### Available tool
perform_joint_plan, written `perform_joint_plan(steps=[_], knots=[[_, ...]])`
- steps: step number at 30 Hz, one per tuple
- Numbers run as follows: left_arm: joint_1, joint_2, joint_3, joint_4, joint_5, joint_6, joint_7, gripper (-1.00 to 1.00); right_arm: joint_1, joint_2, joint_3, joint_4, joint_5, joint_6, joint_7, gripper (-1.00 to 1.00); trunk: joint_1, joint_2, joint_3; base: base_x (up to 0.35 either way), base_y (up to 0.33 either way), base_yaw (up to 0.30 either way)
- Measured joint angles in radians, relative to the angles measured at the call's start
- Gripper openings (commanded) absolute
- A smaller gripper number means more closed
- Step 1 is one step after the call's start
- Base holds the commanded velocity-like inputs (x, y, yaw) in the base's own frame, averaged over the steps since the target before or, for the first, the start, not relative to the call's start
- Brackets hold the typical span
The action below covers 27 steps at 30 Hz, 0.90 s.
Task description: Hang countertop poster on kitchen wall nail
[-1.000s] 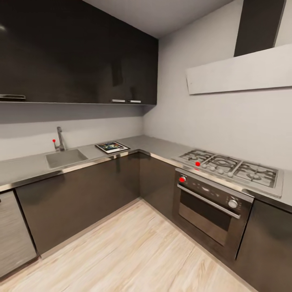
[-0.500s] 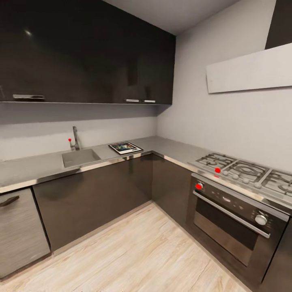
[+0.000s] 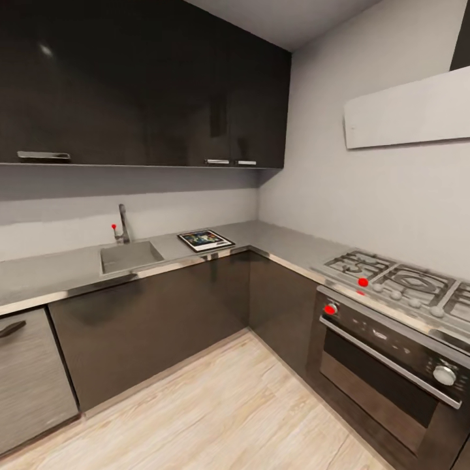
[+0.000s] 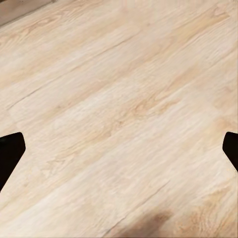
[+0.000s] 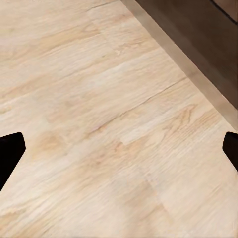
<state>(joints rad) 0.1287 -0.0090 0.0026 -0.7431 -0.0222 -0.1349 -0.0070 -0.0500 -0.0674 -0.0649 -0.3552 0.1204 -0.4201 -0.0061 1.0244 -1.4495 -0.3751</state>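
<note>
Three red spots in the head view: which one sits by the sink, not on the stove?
The red tap lever, just left of the tap behind the sink. The other two are stove knobs: one on the hob, one on the oven front.

a home kitchen: sink [image 3: 128, 256], gas hob [image 3: 398, 282], oven [image 3: 385, 369], dark cabinets [image 3: 143, 85].

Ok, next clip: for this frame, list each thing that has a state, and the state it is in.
Black-framed Star Wars poster: lying flat on the pale grey countertop, not yet picked up.
Steel sink: looks empty; tap shows no water running.
Dark upper cabinets: doors closed.
Oven: door closed.
Left gripper: open, holding nothing, above wooden floor.
Right gripper: open, holding nothing.
</note>
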Motion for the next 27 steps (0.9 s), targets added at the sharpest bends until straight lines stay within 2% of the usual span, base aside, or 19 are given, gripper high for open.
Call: perform_joint_plan(steps=[6, 18, 27], knots=[[0.000, 0.000, 0.000, 0.000, 0.000, 0.000, 0.000, 1.00, 0.000, 0.001, -0.001, 0.000, 0.030, -0.001, -0.001, 1.00, 0.000, 0.000, 0.000, 0.318, -0.072, 0.053], [0.000, 0.001, 0.001, 0.000, 0.000, 0.000, 0.000, 1.00, 0.000, 0.001, -0.002, 0.000, 0.039, -0.001, -0.002, 1.00, 0.000, 0.000, 0.000, 0.317, -0.070, 0.254], [0.000, 0.001, 0.002, 0.000, 0.000, 0.000, 0.000, 1.00, 0.000, 0.001, -0.002, 0.000, 0.039, 0.000, -0.002, 1.00, 0.001, 0.000, 0.000, 0.085, -0.014, 0.289]])
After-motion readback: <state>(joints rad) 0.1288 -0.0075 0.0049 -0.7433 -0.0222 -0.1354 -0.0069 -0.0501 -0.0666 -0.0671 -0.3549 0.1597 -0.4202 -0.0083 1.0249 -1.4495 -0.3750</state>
